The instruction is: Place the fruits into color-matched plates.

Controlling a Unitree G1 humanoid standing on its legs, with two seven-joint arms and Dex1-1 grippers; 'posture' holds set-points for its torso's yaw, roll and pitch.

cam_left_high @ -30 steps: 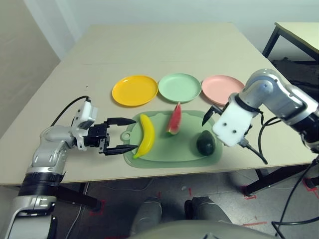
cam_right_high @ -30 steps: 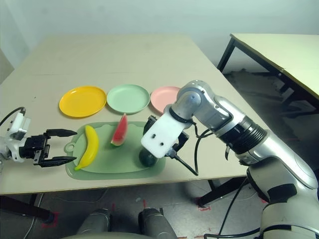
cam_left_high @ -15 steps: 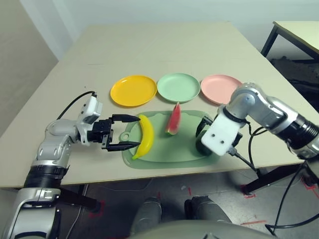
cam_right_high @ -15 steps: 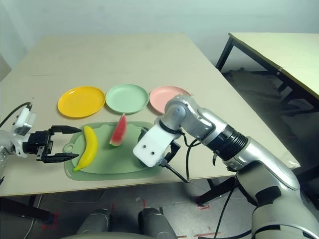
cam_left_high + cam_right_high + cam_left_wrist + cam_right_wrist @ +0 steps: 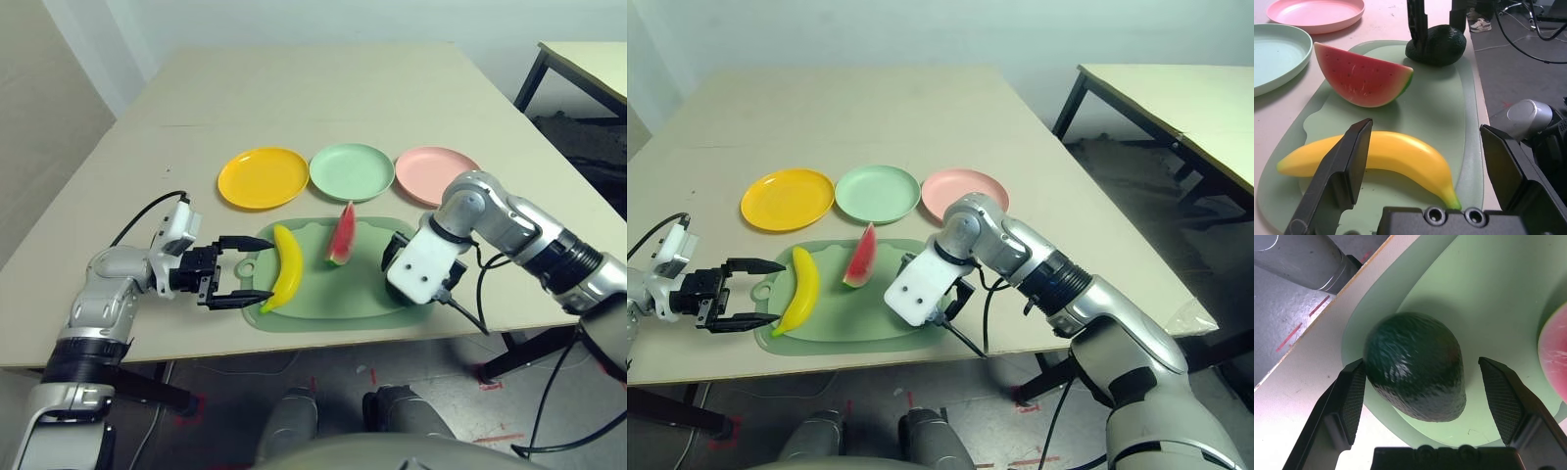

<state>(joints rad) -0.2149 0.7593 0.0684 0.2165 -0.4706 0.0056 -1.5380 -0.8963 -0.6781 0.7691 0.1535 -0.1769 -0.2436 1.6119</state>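
Right wrist view: open pincer (image 5: pixel 1422 396) astride avocado (image 5: pixel 1415 364)

Yellow banana (image 5: pixel 285 277), red green-rinded watermelon wedge (image 5: pixel 342 235), dark green avocado (image 5: pixel 1417 365) — on pale green mat (image 5: pixel 323 294); beyond the mat — yellow plate (image 5: pixel 263 177), mint plate (image 5: pixel 352 170), pink plate (image 5: pixel 435 173).

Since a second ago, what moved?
The right claw came down over the avocado and now straddles it on the green mat, fingers open, nothing gripped yet. The left claw stayed open beside the banana. Banana, watermelon wedge and the three plates stayed put.
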